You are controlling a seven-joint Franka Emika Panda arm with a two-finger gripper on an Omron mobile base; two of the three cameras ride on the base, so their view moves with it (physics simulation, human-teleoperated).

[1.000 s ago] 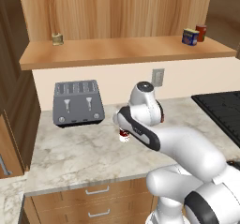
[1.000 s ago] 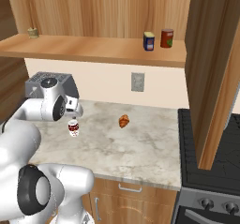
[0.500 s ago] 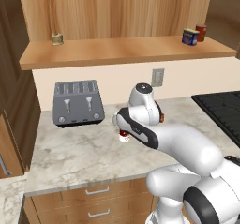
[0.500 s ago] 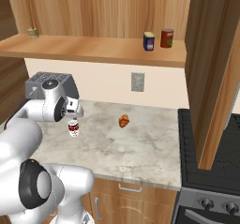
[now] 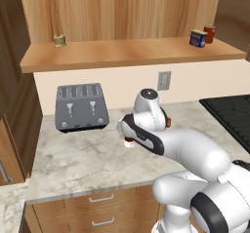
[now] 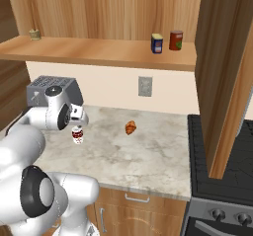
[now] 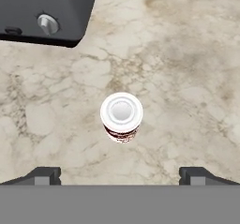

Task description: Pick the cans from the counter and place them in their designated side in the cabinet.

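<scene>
Right base view: the cabinet (image 6: pixel 99 52) shelf carries a blue-and-yellow can (image 6: pixel 157 43) beside a dark red can (image 6: pixel 176 40), an olive can (image 6: pixel 34 34) far left. Hand view: the red-and-white can (image 7: pixel 121 116) stands upright on the bench (image 7: pixel 187 78), centred between the released, wide-spread jaws, ahead of the fingertips (image 7: pixel 44 175).

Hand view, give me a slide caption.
Open gripper poised above the upright red-and-white can on the counter, toaster nearby.

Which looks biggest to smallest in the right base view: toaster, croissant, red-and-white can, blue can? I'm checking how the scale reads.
1. toaster, though the arm hides part of it
2. red-and-white can and blue can: look alike, and the blue one stands farther away, so unranked
3. croissant
</scene>
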